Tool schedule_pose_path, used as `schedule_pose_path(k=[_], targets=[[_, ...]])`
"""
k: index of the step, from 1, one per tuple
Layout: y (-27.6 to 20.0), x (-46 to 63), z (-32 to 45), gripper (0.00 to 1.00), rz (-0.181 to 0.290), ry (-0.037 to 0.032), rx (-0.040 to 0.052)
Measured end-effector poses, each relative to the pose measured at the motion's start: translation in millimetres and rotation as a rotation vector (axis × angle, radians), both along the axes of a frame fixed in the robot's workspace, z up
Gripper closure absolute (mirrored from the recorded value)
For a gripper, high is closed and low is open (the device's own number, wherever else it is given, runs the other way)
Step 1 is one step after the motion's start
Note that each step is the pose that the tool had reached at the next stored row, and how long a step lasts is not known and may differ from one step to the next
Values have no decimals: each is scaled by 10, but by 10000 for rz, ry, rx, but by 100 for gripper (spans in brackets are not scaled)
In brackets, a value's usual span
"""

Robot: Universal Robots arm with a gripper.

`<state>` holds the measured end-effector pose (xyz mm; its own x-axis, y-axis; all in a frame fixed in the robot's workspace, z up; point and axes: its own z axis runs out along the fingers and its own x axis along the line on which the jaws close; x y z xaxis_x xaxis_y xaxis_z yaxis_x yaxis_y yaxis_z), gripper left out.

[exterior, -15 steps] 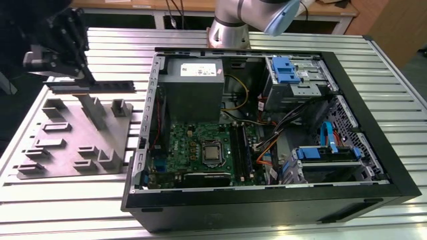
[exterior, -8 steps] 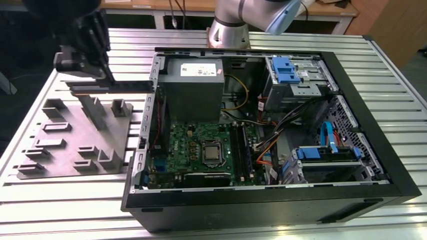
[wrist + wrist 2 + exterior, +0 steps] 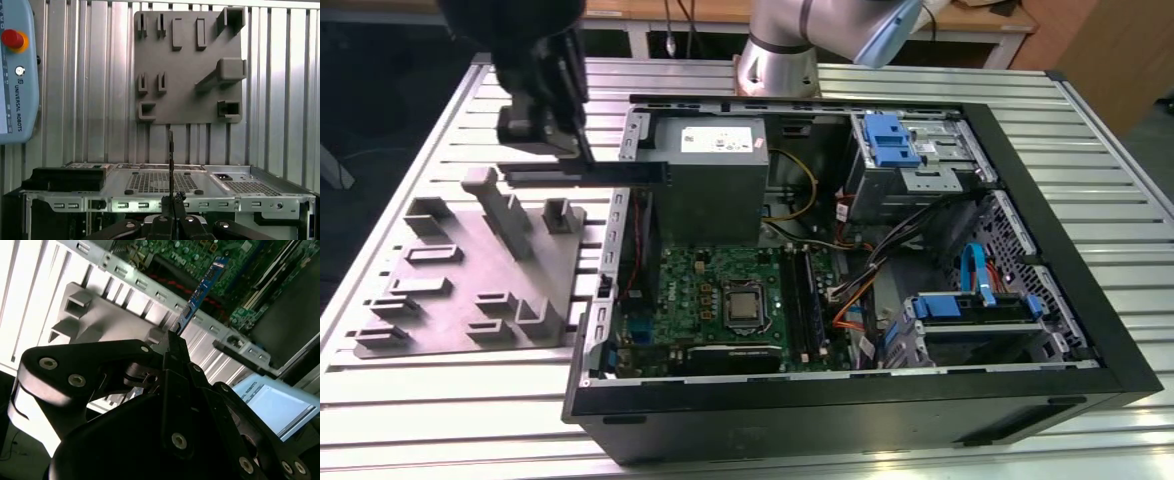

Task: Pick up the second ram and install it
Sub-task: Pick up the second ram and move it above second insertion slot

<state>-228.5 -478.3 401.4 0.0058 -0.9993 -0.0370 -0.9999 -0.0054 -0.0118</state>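
My gripper [image 3: 564, 152] hangs over the gap between the grey holder plate [image 3: 467, 270] and the open computer case [image 3: 1067, 300], on the exterior view's left. It is shut on the second ram [image 3: 594, 175], a thin dark stick held level above the case's wall. The second wrist view has the ram [image 3: 202, 287] reaching out past the shut gripper [image 3: 175, 340] toward the green motherboard [image 3: 200, 252]. In the first wrist view the ram [image 3: 171, 155] is edge-on, rising from the gripper [image 3: 171, 200]. The motherboard [image 3: 720, 295] lies on the case floor.
A grey power supply box [image 3: 707, 165] stands inside the case near the ram's end. Drive cages with blue clips [image 3: 907, 145] and loose cables [image 3: 854, 290] sit to the exterior view's right. The slatted metal table [image 3: 427, 420] carries it all. A teach pendant [image 3: 15, 75] lies beside the holder plate [image 3: 190, 65].
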Motion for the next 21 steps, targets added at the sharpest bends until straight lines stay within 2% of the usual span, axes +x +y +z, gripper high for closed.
schedule_pose_path(k=[21], targets=[[0,956,-4,89,0,85,1]])
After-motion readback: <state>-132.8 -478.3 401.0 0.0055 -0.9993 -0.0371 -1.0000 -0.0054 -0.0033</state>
